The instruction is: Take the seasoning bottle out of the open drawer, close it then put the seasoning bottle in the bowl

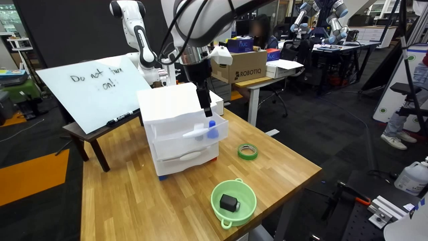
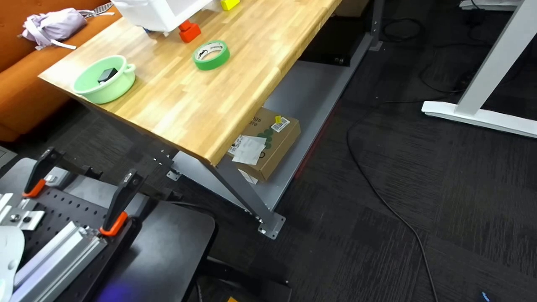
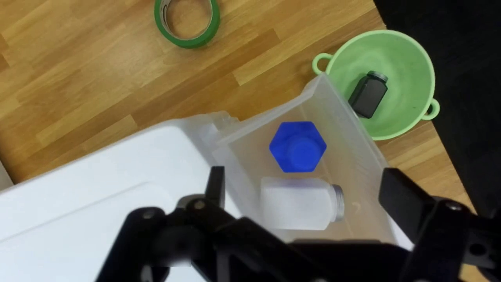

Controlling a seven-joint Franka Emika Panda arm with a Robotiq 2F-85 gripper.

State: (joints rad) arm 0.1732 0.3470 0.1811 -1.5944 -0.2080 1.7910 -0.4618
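1. Wrist view: the hand (image 3: 303, 186) is released, its fingers (image 3: 395, 199) spread wide and holding nothing. The seasoning bottle (image 3: 293, 203) lies on its side in the open drawer (image 3: 348, 133), grey lid towards the front wall, with a blue piece (image 3: 297, 147) just beside it. The step in hand looks to be the pick. As set, the fingers would close end to end along the bottle; roughly a quarter turn, to pinch across its body, would likely hold better. One finger must then enter the narrow gap by the blue piece, so a slow, straight descent is called for.

2. In an exterior view the hand hangs over the drawer of the white chest (image 1: 164, 100); tape (image 1: 248, 157) lies between the chest and the right corner of the table (image 1: 133, 194). The bottle should clear the front wall fully before any sideways travel.

3. In an exterior view the bowl (image 2: 113, 92) stands just beside the table's short edge, nearer its left corner, a black bottle (image 2: 108, 75) inside. Hand and drawer are out of sight here. After closing the drawer, a low, gentle release seems wise: a nudge could tip the bowl off.
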